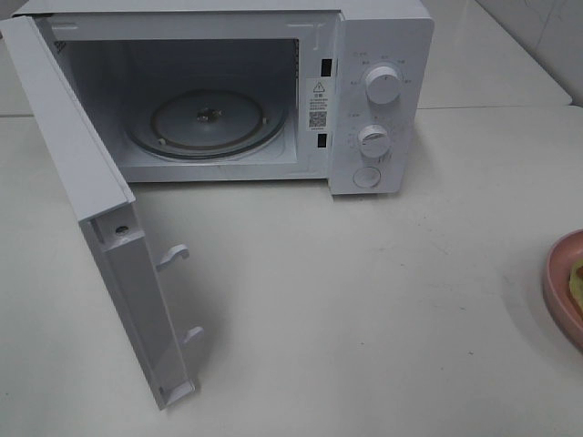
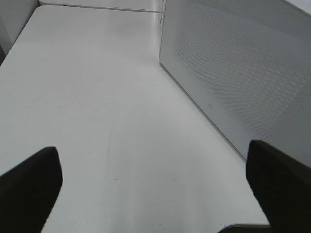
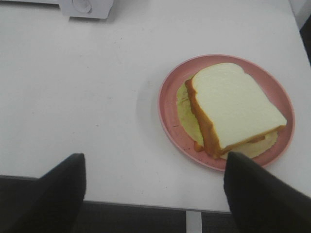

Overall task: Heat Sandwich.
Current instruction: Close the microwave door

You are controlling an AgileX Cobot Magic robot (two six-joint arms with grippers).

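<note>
The sandwich (image 3: 233, 107), white bread with a brown crust over pale green-yellow filling, lies on a round pink plate (image 3: 170, 104). In the exterior high view only a sliver of the plate (image 1: 563, 282) and the sandwich (image 1: 577, 273) shows at the right edge of the table. My right gripper (image 3: 155, 158) is open above the table's near edge and holds nothing. One of its fingers (image 3: 257, 194) stands close to the plate's rim. My left gripper (image 2: 153, 150) is wide open over bare table and holds nothing. Neither gripper shows in the exterior high view.
The white microwave (image 1: 383, 55) stands at the back with its door (image 1: 91, 182) swung fully open to the left. A glass turntable (image 1: 208, 123) lies in the empty cavity. In the left wrist view the door's perforated outer face (image 2: 243, 63) stands close by.
</note>
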